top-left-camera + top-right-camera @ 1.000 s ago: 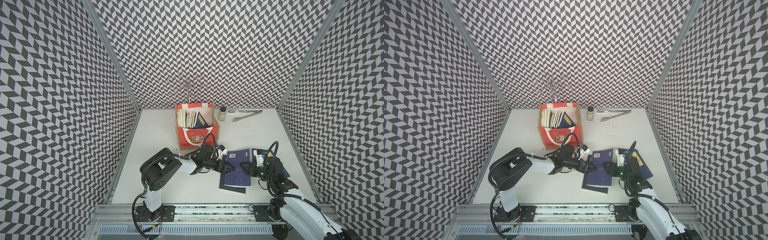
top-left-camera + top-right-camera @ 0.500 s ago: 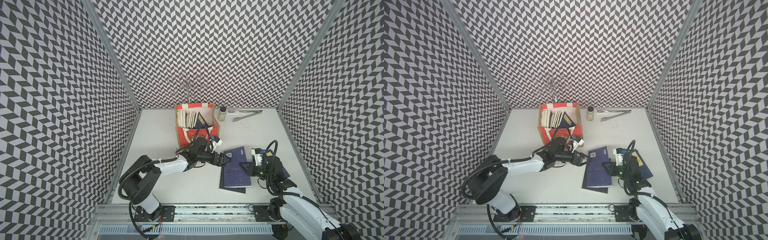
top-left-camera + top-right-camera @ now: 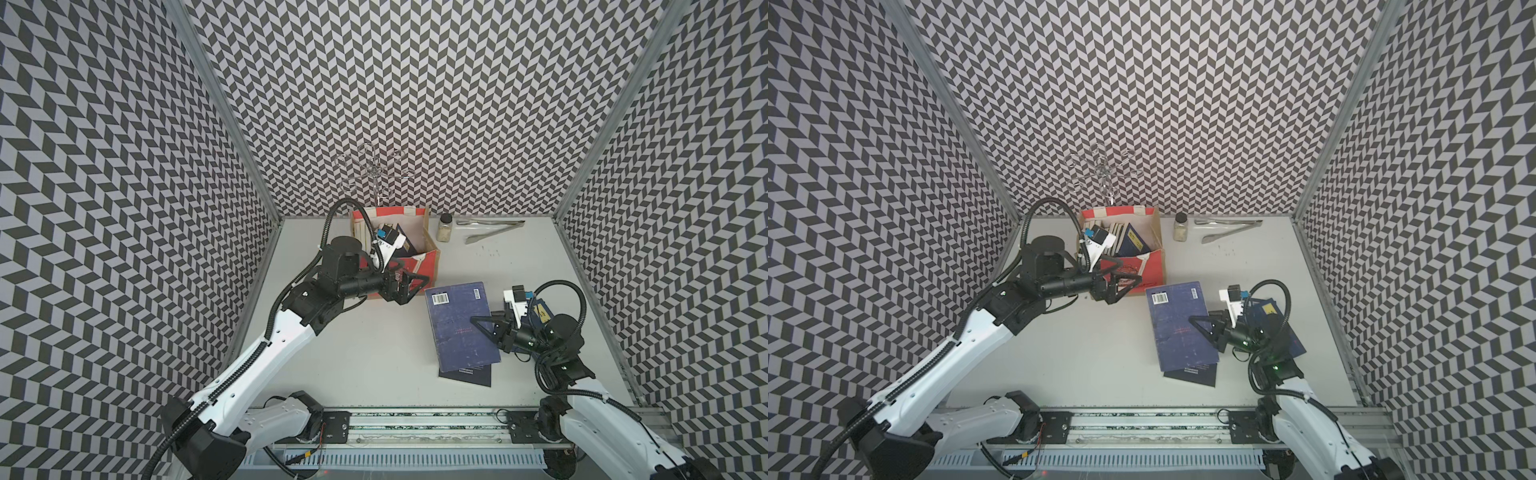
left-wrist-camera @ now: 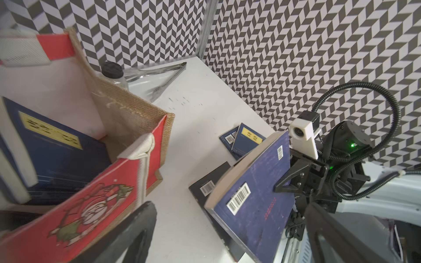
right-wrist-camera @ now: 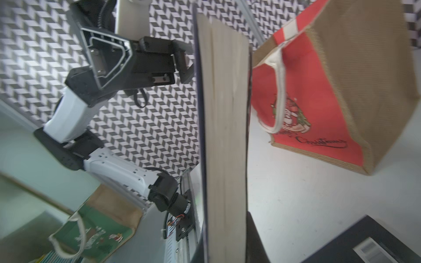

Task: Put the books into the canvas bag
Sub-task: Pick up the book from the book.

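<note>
The right claw (image 3: 484, 328) is closed on one edge of a thick navy book (image 3: 461, 324), and the book is held tilted above the table (image 3: 374, 353). A black book (image 3: 465, 376) lies flat directly under the gripped book. Two thin navy books (image 3: 540, 313), one with a yellow label, are seen just behind this claw.

The left claw (image 3: 409, 286) is opened wide and nothing is held in it. Its tips are pointed toward the thick navy book but are apart from it. The canvas bag (image 3: 430, 245) stands upright just beside this claw, with its red front panel facing the claw. Several books are stood on edge inside the bag, among them a navy book with a yellow label (image 3: 405, 245).

Beyond the bag a small jar (image 3: 444, 227) with pale contents is placed, and metal tongs (image 3: 490, 230) lie next to it.
</note>
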`<state>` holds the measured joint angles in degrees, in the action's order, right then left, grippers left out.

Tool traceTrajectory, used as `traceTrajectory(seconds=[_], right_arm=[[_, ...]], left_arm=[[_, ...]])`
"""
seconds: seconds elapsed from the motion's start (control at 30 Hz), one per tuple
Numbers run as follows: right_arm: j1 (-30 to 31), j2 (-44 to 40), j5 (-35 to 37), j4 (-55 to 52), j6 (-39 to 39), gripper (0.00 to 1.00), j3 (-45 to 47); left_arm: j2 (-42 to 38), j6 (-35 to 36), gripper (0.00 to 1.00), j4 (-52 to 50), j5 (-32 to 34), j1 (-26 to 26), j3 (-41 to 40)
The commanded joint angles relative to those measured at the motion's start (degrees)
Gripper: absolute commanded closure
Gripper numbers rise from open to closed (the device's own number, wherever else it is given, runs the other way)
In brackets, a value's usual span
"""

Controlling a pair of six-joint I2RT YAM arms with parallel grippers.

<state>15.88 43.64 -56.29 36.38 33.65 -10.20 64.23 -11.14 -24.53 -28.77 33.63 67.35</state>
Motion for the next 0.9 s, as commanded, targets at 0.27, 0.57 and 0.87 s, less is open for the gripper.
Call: traceTrajectory(seconds=[0.27, 0.57, 0.87], right_arm=[[11.57, 9.08, -11.3, -1.28, -11.55, 1.0, -18.95], [11.62, 16.5, -14.39, -11.51, -20.67, 1.0, -27.83], [11.66, 17.99, -16.39, -13.03, -22.66, 1.0, -30.01]], left_arm=[[-2.36, 8.52, 0.01, -9.83, -7.53, 0.28, 0.3], [-7.39, 8.49, 0.01, -9.74, -9.67, 0.65, -0.03], [-6.34, 8.36, 0.0, -9.83, -9.85, 1.12, -0.02]])
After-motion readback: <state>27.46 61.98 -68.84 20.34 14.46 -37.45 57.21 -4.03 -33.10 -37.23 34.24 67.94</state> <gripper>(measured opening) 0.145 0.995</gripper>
